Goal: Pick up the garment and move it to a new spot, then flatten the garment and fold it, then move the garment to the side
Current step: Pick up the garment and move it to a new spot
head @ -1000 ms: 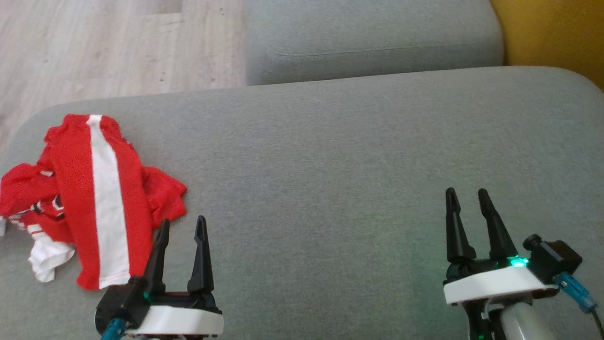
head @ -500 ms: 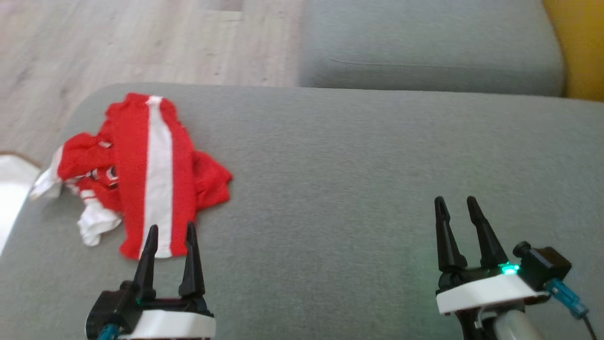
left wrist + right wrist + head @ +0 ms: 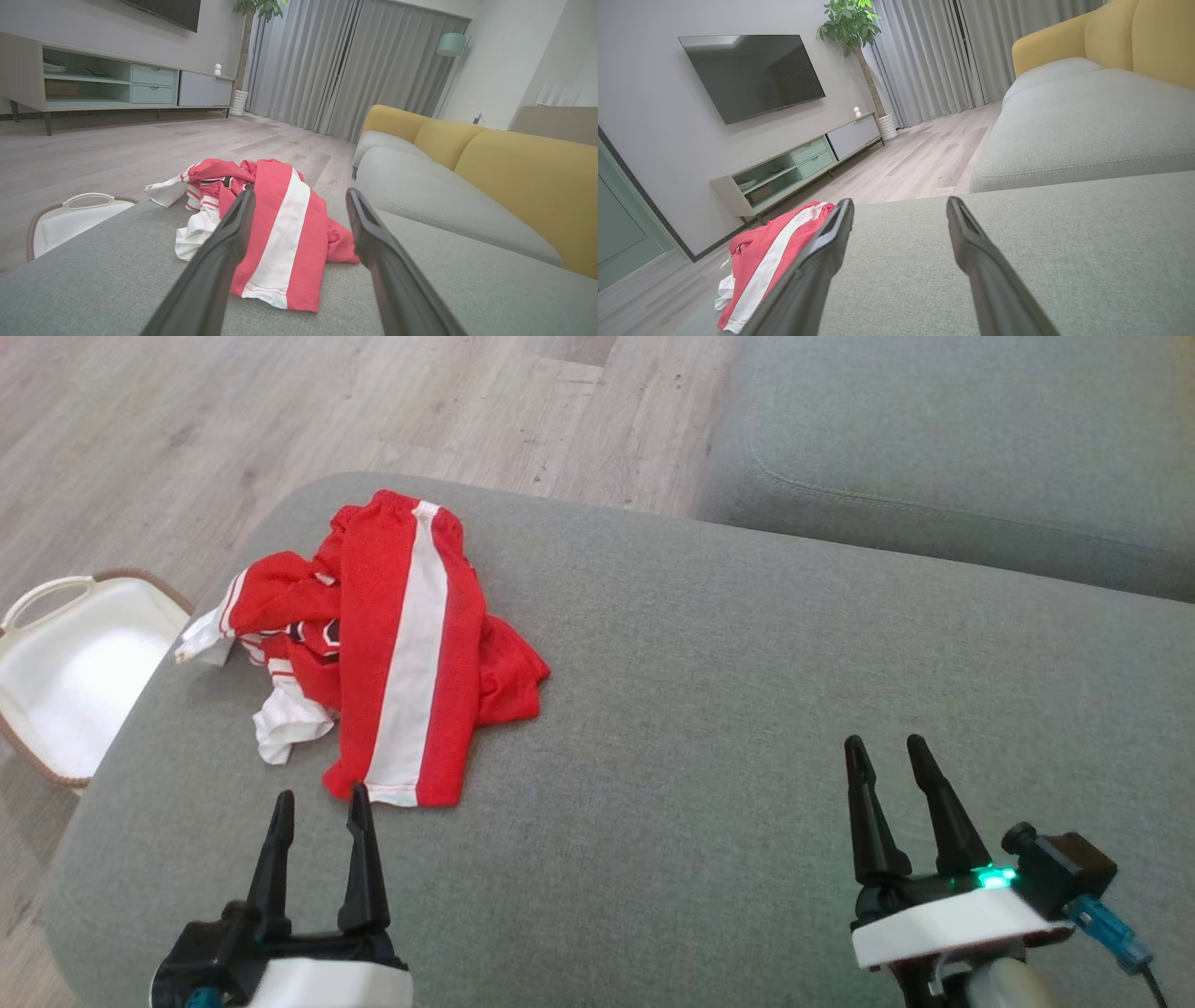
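Change: turning head cam to the left, so whole pic sliding over, things themselves not moving. Now seeing garment [image 3: 401, 644] nearer mid of view, and also seeing white basket [image 3: 75, 681] sitting on floor [image 3: 187, 429] by the sofa end. Lying crumpled, red w/ white stripe, on grey sofa seat [image 3: 700, 728], close to its left end. Keeping left claw [image 3: 320, 793] wide open, gripping nothing, tips pointing at near hem, just beside it. Keeping right claw [image 3: 883, 741] wide open too, empty, hanging over bare seat, well apart from the cloth. Meaning for task: only lining up so far, not yet picking up. Prob. needing left claw to be reaching fwd and pinching that hem, then lifting over to the bare spot on the right.
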Robot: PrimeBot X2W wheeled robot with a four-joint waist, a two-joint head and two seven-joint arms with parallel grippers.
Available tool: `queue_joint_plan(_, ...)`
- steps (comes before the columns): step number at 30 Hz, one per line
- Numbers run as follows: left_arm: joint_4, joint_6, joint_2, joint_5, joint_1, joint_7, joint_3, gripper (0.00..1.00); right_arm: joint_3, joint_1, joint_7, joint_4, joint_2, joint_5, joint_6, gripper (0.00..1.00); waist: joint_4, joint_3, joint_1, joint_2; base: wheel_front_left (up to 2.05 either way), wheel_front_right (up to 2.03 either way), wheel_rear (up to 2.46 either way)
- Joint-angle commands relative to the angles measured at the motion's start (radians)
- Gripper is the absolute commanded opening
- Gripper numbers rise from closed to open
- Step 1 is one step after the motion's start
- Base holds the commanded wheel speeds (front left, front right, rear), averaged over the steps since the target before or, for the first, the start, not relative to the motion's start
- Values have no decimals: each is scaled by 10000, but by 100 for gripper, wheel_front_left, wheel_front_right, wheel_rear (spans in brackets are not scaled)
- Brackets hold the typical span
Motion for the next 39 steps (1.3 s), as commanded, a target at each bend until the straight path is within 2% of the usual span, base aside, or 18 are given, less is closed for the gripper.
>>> queue_joint_plan(1,-389,9,-20,86,-251,-95,369,100,257,-273,-107,-326,-79,92,77,100,70,-4,1,0,0,0,0)
queue_joint_plan(8,-399,57,-20,250,-326,-95,818,100,362,-314,-107,-291,-79,157,77,100,-44,127,1,0,0,0,0)
queue_joint_plan(12,-438,-163,58,612,-767,-95,1311,100,301,-483,-107,-354,-79,-15,77,100,-268,492,1,0,0,0,0)
queue_joint_plan(16,-355,-309,502,883,-1668,-95,1809,100,307,-871,-107,-610,-79,-360,77,100,-636,1180,1,0,0,0,0)
queue_joint_plan(19,66,-444,1093,1069,-2738,-25,1848,100,217,-1175,-107,-865,-79,-549,77,100,-861,1774,1,0,0,0,0)
queue_joint_plan(21,387,-558,1613,1203,-3674,484,1707,100,154,-1402,-107,-1053,-79,-712,77,100,-993,2212,1,0,0,0,0)
queue_joint_plan(25,1255,-785,2637,1091,-5824,2191,1193,100,-101,-1756,-107,-1396,-79,-1003,77,100,-1206,3014,1,0,0,0,0)
queue_joint_plan(28,2014,-858,3444,928,-7328,3488,431,100,-220,-1996,-107,-1626,-79,-1179,77,100,-1387,3561,1,0,0,0,0)
queue_joint_plan(31,2745,-868,4172,255,-8563,4582,-619,100,-253,-2199,-107,-1817,-79,-1318,77,100,-1611,4044,1,0,0,0,0)
queue_joint_plan(32,2745,-868,4172,255,-8563,4582,-619,100,-253,-2199,-107,-1817,-79,-1318,77,100,-1611,4044,1,0,0,0,0)
queue_joint_plan(35,3638,-871,4795,-192,-9316,5440,-1356,100,-161,-2355,-107,-1813,-79,-1353,77,100,-1981,4288,1,0,0,0,0)
queue_joint_plan(39,4619,-872,5218,-921,-9935,6221,-2058,100,-194,-2558,-107,-1927,-79,-1271,77,100,-2324,4597,1,0,0,0,0)
